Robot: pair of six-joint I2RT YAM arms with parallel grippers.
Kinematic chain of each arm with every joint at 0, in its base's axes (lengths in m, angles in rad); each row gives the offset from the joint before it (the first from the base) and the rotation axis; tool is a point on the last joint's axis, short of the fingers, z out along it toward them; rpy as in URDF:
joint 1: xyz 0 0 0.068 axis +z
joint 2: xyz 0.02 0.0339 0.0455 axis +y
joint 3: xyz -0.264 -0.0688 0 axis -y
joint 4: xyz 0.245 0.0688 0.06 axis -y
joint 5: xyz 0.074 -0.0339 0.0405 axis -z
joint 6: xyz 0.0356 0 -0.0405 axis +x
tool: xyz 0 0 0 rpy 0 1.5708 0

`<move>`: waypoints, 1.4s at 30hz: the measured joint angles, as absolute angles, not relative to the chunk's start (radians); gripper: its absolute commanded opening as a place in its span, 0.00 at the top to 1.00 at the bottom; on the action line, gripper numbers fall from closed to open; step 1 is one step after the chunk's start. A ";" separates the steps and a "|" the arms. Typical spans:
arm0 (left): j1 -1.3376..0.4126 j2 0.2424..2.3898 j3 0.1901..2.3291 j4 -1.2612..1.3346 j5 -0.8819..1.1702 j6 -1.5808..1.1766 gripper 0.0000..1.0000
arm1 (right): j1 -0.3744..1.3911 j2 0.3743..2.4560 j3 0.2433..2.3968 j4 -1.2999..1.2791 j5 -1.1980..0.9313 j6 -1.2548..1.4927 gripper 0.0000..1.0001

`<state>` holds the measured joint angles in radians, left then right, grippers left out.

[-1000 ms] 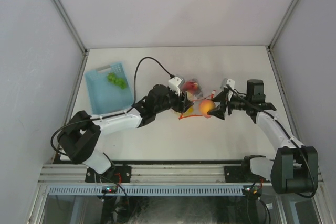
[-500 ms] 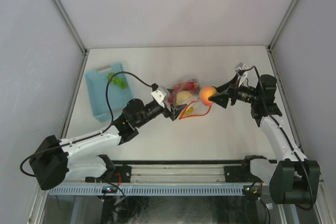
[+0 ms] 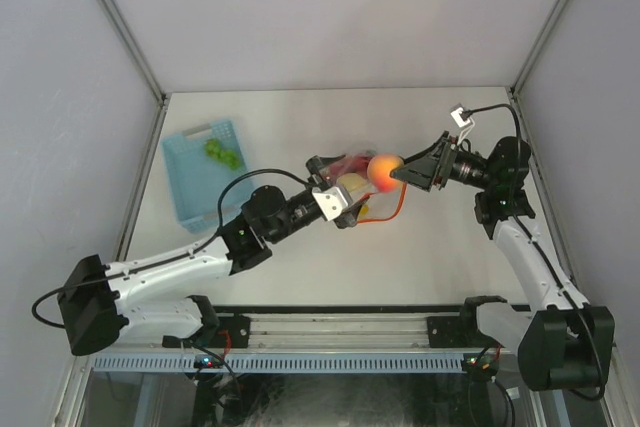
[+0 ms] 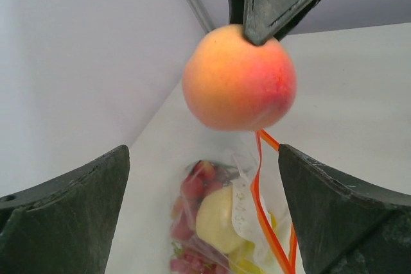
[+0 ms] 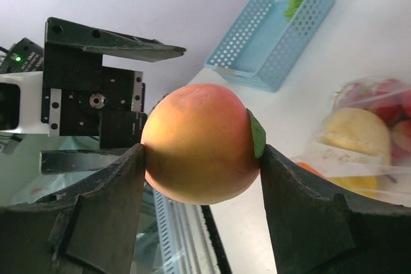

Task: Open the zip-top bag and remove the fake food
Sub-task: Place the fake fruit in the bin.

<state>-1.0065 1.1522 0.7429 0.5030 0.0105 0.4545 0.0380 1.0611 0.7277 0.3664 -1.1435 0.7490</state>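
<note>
The zip-top bag (image 3: 352, 190) lies mid-table, its orange zip strip (image 3: 392, 209) gaping; red and yellow fake food (image 4: 215, 219) shows through the clear plastic (image 5: 363, 139). My right gripper (image 3: 392, 171) is shut on an orange-red peach (image 3: 383, 169) and holds it in the air above the bag's mouth. In the right wrist view the peach (image 5: 199, 142) sits squeezed between both fingers of the right gripper (image 5: 200, 152). My left gripper (image 3: 338, 193) is open wide beside the bag, holding nothing. The left wrist view has the peach (image 4: 239, 78) hanging over the left gripper (image 4: 202, 158) and the bag (image 4: 231, 222).
A light-blue slotted basket (image 3: 190, 182) stands at the far left with a green piece (image 3: 222, 153) inside; it also shows in the right wrist view, basket (image 5: 273, 36). Grey walls close in the table on three sides.
My left gripper opened wide and let go of the bag while its arm drew back. My right gripper lifted the peach higher above the bag.
</note>
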 measured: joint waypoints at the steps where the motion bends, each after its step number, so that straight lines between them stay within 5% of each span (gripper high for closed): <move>1: -1.010 1.161 0.757 0.499 0.011 0.464 0.00 | 0.045 1.061 0.730 0.373 -1.143 0.764 0.90; 16: -1.045 1.295 0.881 0.454 0.089 0.482 0.04 | 0.109 1.070 0.731 0.410 -1.143 0.861 0.91; 20: -1.045 1.304 0.895 0.452 0.081 0.472 0.16 | 0.119 1.070 0.731 0.408 -1.143 0.861 0.90; 22: -1.045 1.306 0.905 0.447 0.077 0.461 0.30 | 0.122 1.070 0.731 0.406 -1.143 0.860 0.87; 24: -1.045 1.309 0.915 0.434 0.072 0.450 0.48 | 0.123 1.070 0.733 0.400 -1.136 0.861 0.77; 27: -1.045 1.310 0.922 0.416 0.072 0.437 0.74 | 0.123 1.070 0.735 0.391 -1.130 0.862 0.42; 30: -1.047 1.310 0.923 0.408 0.063 0.426 0.82 | 0.123 1.070 0.735 0.376 -1.131 0.863 0.24; 35: -1.047 1.307 0.923 0.400 0.048 0.400 0.87 | 0.123 1.070 0.739 0.353 -1.135 0.860 0.14; 42: -1.029 1.221 0.866 0.402 0.023 0.305 0.91 | 0.099 1.069 0.768 0.338 -1.166 0.835 0.12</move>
<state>-1.0290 1.2205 0.8661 0.4019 0.0231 0.3050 0.0986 1.0691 0.7685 0.3382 -1.1656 0.8349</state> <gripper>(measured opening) 0.725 0.877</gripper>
